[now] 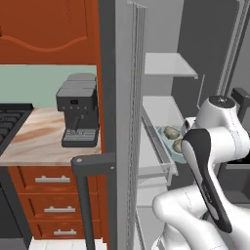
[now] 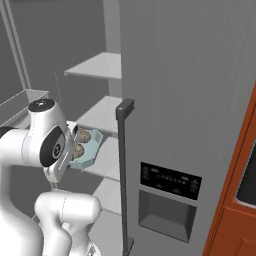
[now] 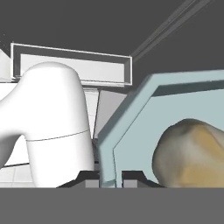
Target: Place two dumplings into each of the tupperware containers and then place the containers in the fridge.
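My gripper (image 3: 108, 178) is shut on the rim of the light blue-grey tupperware container (image 3: 127, 113), its fingertips pinching the wall from both sides. Two beige dumplings (image 1: 171, 132) (image 1: 178, 145) lie in the container (image 1: 163, 141), and one dumpling (image 3: 192, 153) looms close in the hand view. The container (image 2: 92, 150) hangs in the open fridge (image 2: 190, 100), just above a pale middle shelf (image 2: 107, 165). The arm's white links hide the hand in both base views.
A higher fridge shelf (image 1: 168, 66) is above the container. The fridge door edge and its dark handle (image 1: 85, 195) stand left of the arm; another door with handle (image 2: 124, 170) and dispenser panel (image 2: 167, 200) is on the right. A coffee machine (image 1: 78, 110) sits on the counter (image 1: 39, 141).
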